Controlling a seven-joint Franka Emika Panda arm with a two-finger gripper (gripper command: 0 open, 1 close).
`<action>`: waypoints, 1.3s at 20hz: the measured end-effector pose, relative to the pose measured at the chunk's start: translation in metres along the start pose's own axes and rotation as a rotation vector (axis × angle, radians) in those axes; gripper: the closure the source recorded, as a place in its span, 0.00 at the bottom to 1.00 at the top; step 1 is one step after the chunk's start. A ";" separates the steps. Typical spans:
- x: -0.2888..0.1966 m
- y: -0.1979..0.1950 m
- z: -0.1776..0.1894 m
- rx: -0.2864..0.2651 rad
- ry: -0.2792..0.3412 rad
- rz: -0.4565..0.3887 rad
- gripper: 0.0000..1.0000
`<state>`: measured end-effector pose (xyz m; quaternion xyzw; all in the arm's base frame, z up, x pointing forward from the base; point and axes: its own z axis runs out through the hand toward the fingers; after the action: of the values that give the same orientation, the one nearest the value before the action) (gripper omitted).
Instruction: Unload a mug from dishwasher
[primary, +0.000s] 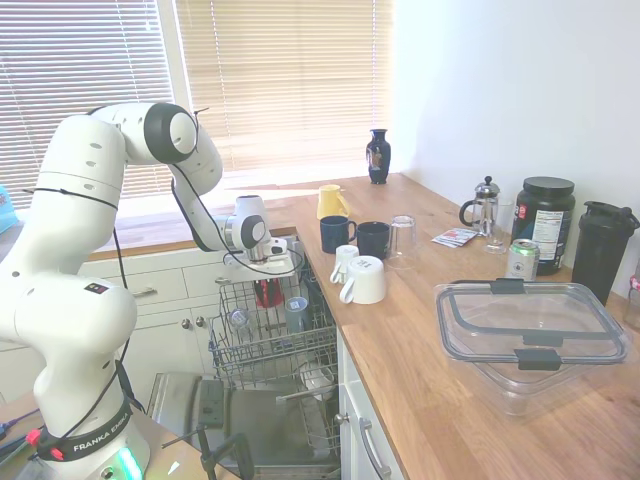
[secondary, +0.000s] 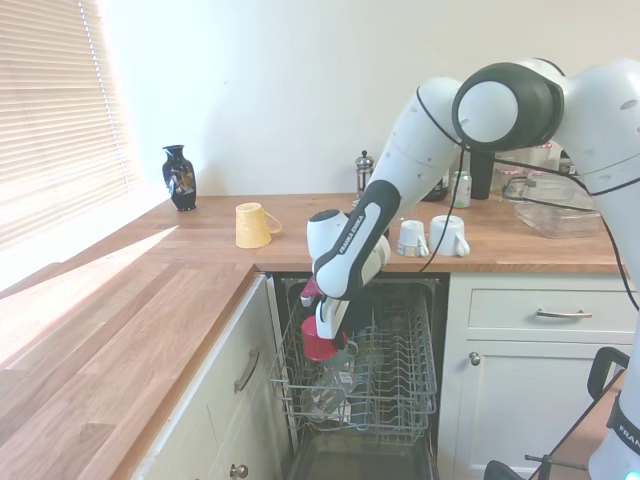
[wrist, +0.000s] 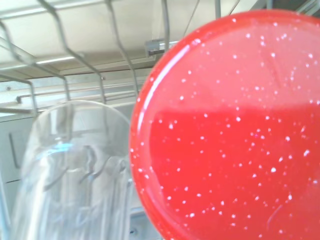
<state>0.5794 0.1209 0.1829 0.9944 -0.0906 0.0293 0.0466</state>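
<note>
The red mug (primary: 267, 292) (secondary: 319, 344) is being lifted upside down from the dishwasher's grey wire rack (primary: 232, 352) (secondary: 400, 385). The rack is pulled out over the lowered door (primary: 180, 398). My gripper (primary: 266, 272) (secondary: 326, 325) reaches down into the rack from above, and its fingers appear shut on the mug. In the wrist view the mug's glossy speckled base (wrist: 235, 135) fills the right side, very close.
A clear glass (wrist: 75, 170) stands right beside the mug, with more glasses (primary: 296, 312) in the rack. On the wooden counter (primary: 420, 380) are navy mugs (primary: 336, 233), white mugs (primary: 364, 280), a yellow mug (secondary: 252, 225) and a plastic container (primary: 530, 330).
</note>
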 end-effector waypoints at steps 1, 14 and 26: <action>0.001 0.001 -0.009 0.001 0.009 0.006 1.00; 0.019 0.017 -0.127 0.001 0.089 0.090 1.00; 0.061 0.031 -0.202 0.001 0.112 0.207 1.00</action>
<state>0.6238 0.0990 0.3901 0.9766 -0.1899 0.0894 0.0478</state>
